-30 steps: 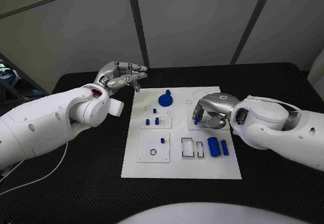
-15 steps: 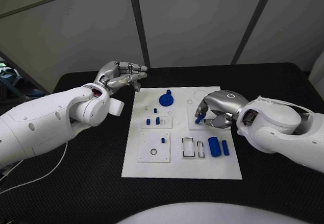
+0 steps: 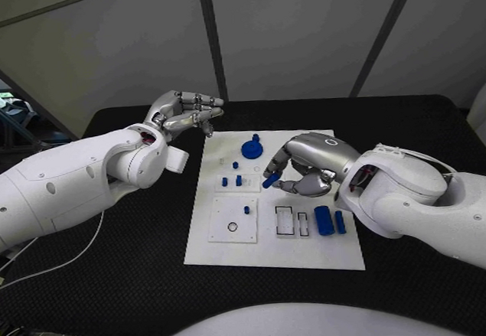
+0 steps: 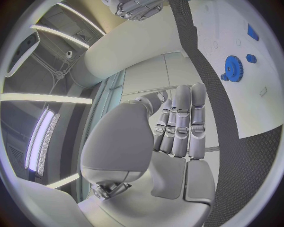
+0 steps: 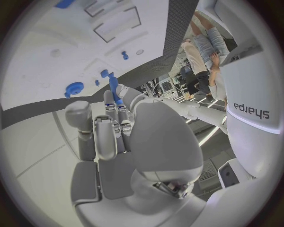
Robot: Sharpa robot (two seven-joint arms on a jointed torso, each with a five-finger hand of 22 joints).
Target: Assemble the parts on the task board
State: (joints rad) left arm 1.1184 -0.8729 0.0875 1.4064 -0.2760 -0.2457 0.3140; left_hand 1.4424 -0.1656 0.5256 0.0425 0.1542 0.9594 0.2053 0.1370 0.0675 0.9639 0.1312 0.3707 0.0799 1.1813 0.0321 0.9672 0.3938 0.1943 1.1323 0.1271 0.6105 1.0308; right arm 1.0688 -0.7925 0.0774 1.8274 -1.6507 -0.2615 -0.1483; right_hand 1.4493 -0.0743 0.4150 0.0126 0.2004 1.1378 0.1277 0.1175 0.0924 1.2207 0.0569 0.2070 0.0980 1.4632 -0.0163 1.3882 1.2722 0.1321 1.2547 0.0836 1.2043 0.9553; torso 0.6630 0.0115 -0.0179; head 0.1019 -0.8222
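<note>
The white task board [image 3: 232, 245] lies in the middle of the black table. My right hand [image 3: 300, 168] hovers over the board's middle and pinches a small blue peg [image 3: 269, 182] [image 5: 113, 87] between its fingertips. A blue gear [image 3: 251, 147] [image 4: 234, 68] [image 5: 74, 88] sits near the board's far edge. Two short blue pegs [image 3: 231, 181] stand below it, just left of the held peg. Two blue cylinders [image 3: 329, 220] lie at the board's right, beside two empty slots [image 3: 291, 222]. My left hand [image 3: 184, 112] [image 4: 172, 127] is raised beyond the board's far left corner, fingers curled in, holding nothing.
A square sub-plate [image 3: 231, 219] with a small blue piece [image 3: 249, 210] and a round hole sits on the board's left half. Black table [image 3: 116, 268] surrounds the board on all sides. Grey wall panels stand behind the table.
My right hand has moved left across the board, carrying the blue peg toward the two standing pegs. The left hand has stayed where it was.
</note>
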